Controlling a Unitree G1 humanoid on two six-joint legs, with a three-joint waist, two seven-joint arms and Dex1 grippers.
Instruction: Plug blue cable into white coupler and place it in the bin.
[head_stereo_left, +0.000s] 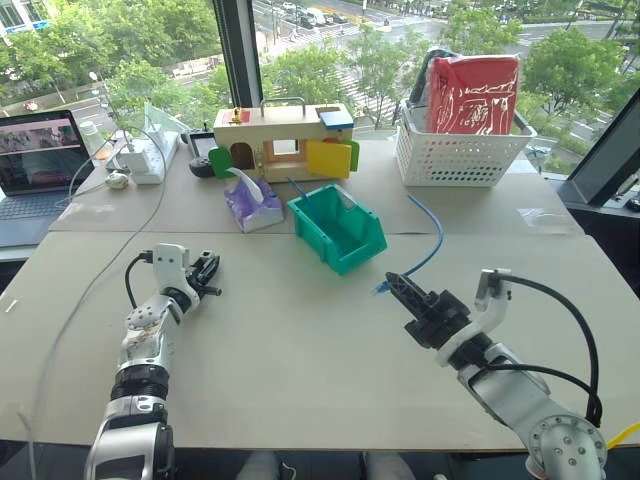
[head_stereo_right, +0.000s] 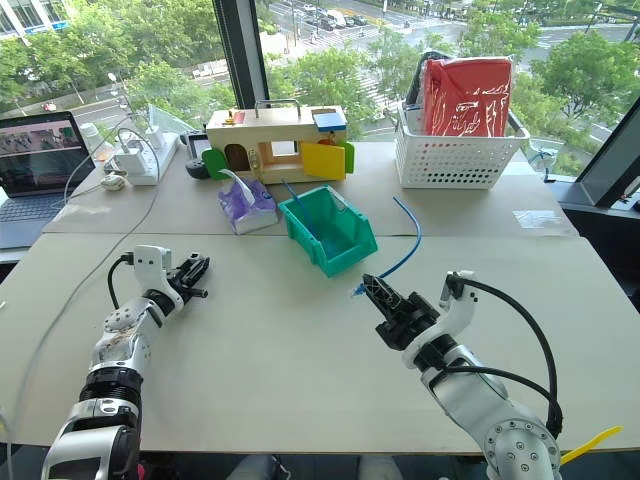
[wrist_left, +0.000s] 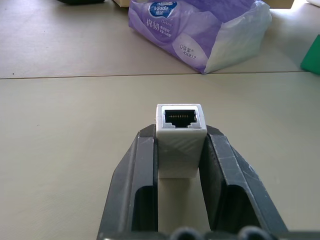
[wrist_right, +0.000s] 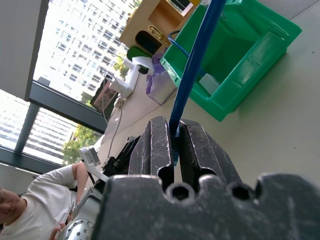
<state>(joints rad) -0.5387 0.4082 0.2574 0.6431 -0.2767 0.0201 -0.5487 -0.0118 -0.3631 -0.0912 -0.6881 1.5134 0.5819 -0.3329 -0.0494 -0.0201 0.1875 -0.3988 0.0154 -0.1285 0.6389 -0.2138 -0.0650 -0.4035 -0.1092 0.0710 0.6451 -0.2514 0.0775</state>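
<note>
Your left pincer (wrist_left: 180, 150) is clamped on the white coupler (wrist_left: 180, 131), socket facing out over bare counter (head_stereo_left: 300, 350), with the purple tissue pack (head_stereo_left: 252, 205) ahead of it at about one o'clock. Your right pincer (wrist_right: 174, 142) is pinched tight on the blue cable (head_stereo_left: 432, 240), plug end near its tips at ten o'clock, the cord trailing off toward twelve. Between the two, farther back, sits the bin (head_stereo_left: 340, 228), with the wooden toy house (head_stereo_left: 290, 140) behind it and the white lattice basket (head_stereo_left: 460, 155) at two o'clock.
</note>
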